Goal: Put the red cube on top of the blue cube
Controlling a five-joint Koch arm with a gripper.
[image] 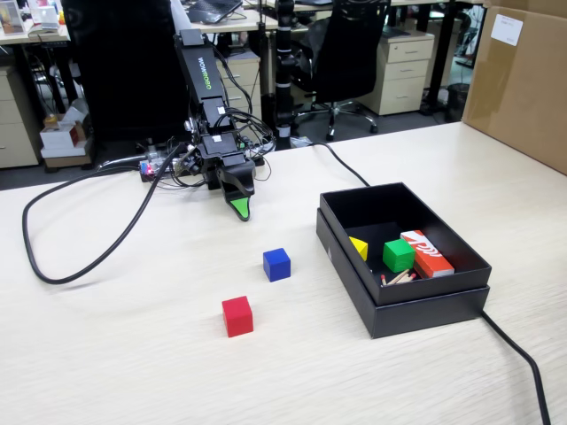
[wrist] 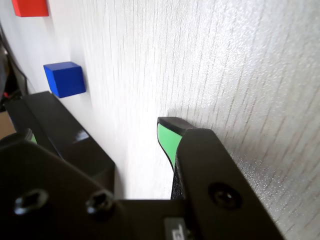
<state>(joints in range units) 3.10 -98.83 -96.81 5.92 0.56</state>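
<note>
Since the gripper (image: pixel 239 205) hangs near the bench's far edge, jaws parted a little and holding nothing, every risk lies ahead.

Item: red cube (image: pixel 237 316). On bare bench, toward the near edge, untouched.
Item: blue cube (image: pixel 276 264). Just beyond the red cube, apart from it, between it and the gripper.

Risk, judged: the reach to the red cube passes over the blue cube; a low approach could knock it out of place. An off-centre grasp could tip or skid the red cube on the smooth top. A skewed release could leave it overhanging or toppled.

Risk, judged: the black box (image: pixel 461 297) stands near, toward the right edge, holding a green cube (image: pixel 398 255), a yellow piece (image: pixel 359 248) and a red-orange box (image: pixel 427 252); a wide swing might strike its wall.

Surface: pale wood-grain bench (image: pixel 115 354), matte, crossed by a black cable (image: pixel 80 266).

Room: office; chair (image: pixel 350 53), drawer units (image: pixel 403 71), cardboard (image: pixel 523 80) at the right edge.
</note>
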